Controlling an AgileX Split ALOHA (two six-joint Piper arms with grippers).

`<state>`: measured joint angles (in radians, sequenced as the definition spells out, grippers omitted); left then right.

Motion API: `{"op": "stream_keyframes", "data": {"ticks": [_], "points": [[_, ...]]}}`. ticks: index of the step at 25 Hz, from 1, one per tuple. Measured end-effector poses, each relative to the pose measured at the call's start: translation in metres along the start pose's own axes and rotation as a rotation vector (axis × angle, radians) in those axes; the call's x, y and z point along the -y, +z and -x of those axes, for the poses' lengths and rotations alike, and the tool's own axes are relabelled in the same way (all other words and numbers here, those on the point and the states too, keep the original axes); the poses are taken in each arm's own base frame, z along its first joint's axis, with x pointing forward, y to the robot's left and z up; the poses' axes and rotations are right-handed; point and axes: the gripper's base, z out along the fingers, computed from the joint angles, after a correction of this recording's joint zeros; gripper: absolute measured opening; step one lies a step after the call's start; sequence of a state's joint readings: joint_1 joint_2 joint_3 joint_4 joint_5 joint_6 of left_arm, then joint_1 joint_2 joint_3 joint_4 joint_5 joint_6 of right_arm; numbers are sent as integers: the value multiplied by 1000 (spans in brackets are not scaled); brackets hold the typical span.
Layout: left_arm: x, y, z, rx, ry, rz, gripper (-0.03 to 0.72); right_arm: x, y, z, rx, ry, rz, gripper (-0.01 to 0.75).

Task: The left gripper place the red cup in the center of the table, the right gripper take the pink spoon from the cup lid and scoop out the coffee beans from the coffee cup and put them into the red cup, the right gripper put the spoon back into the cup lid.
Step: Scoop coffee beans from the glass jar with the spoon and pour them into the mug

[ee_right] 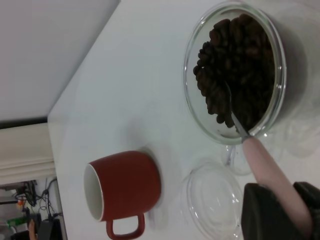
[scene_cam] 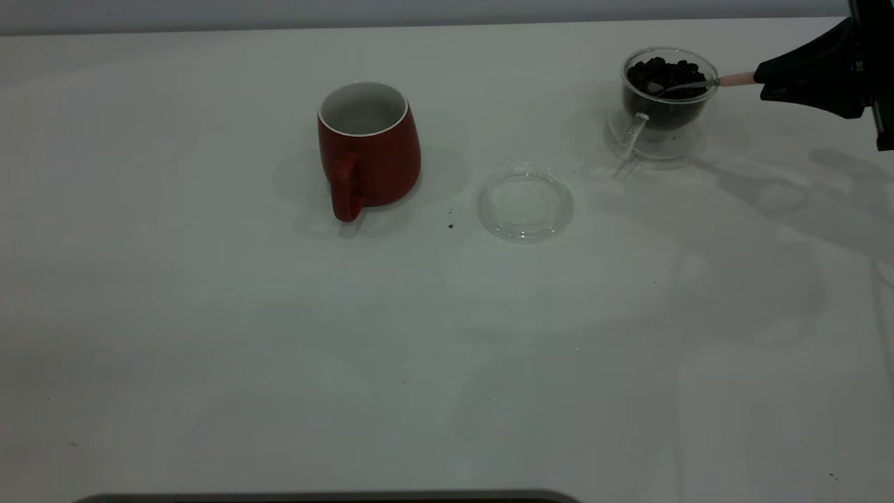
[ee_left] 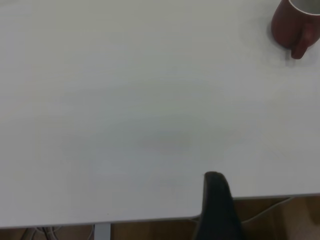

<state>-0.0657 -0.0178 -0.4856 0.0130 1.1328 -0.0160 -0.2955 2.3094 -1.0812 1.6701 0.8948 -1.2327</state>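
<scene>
While the right pincer (scene_cam: 765, 80) grips the pink spoon (scene_cam: 705, 84) by its handle, the bowl sits among the coffee beans (scene_cam: 663, 73) in the glass cup (scene_cam: 663, 105) just ahead of it: scooping step in hand. Next: lift level over the glass rim, carry to the red cup (scene_cam: 369, 150), well beyond the pincer. Empty lid (scene_cam: 525, 202) lies between them, slightly off the path; surface (scene_cam: 279, 349) otherwise open. Left pincer (ee_left: 216, 200): parked at the surface edge; cannot tell its state.

Probably lab: bare white table (scene_cam: 279, 349), cables (ee_right: 30, 210) on floor beyond.
</scene>
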Motion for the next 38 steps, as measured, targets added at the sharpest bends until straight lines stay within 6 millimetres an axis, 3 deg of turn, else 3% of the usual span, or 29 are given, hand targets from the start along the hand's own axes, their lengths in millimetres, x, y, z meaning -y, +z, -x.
{"op": "stream_keyframes", "data": {"ticks": [16, 26, 38], "points": [[0, 0, 0, 0, 2, 0, 569, -6, -1, 0, -6, 16, 71, 111], [0, 0, 0, 0, 2, 0, 569, 9, -23, 12, 47, 56, 75, 111], [0, 0, 0, 0, 2, 0, 569, 0, -25, 9, 9, 68, 183, 111]]}}
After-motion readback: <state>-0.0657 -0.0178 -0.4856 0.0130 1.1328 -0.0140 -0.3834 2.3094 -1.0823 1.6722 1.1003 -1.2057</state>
